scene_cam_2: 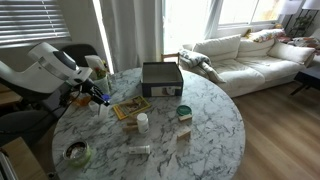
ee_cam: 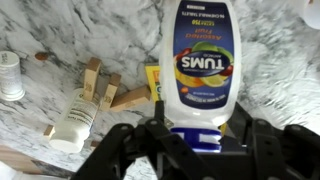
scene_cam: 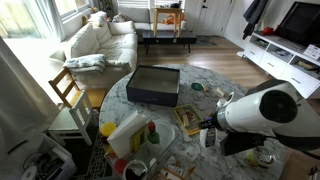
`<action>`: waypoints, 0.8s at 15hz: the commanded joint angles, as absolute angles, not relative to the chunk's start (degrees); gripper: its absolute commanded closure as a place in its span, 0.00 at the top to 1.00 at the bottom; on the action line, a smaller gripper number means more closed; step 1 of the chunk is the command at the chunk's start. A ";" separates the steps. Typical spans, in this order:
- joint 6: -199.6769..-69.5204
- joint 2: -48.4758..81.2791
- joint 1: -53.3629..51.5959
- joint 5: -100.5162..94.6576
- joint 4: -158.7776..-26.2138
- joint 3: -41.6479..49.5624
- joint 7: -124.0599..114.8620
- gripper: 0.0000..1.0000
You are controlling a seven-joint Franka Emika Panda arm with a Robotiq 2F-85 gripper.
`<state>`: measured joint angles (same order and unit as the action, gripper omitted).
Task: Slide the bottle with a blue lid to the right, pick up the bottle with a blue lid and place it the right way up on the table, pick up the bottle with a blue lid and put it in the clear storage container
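The bottle with a blue lid (ee_cam: 203, 60) is white, with a colourful TUMS label. In the wrist view it fills the centre, and its blue cap (ee_cam: 196, 135) sits between my black fingers. My gripper (ee_cam: 196, 140) is shut on the bottle at the cap end, with the body pointing away from the wrist. In both exterior views the gripper (scene_cam: 208, 134) (scene_cam_2: 100, 98) is low over the marble table (scene_cam_2: 200, 135) near its edge. I cannot tell whether the bottle touches the table.
A dark rectangular box (scene_cam: 153, 85) (scene_cam_2: 161, 77) stands at the far side of the table. A small white bottle (ee_cam: 72, 120) stands by wooden blocks (ee_cam: 100, 85). A flat book (scene_cam_2: 130, 107), a white jar (scene_cam_2: 143, 122) and a green lid (scene_cam_2: 76, 152) are also on the table.
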<state>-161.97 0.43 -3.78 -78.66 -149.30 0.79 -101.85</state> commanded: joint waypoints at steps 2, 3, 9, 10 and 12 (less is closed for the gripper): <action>-163.70 1.60 -3.67 -91.37 -148.75 0.95 -114.90 0.39; -163.53 1.86 -3.73 -93.88 -148.56 0.89 -117.55 0.39; -165.32 2.82 -3.46 -101.74 -148.17 1.01 -123.98 0.97; -166.51 2.87 -3.34 -102.13 -148.16 1.10 -123.67 1.00; -168.75 3.02 -3.16 -101.87 -148.25 1.28 -122.29 1.00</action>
<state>-165.04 2.26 -3.75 -99.83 -148.49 0.81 -121.90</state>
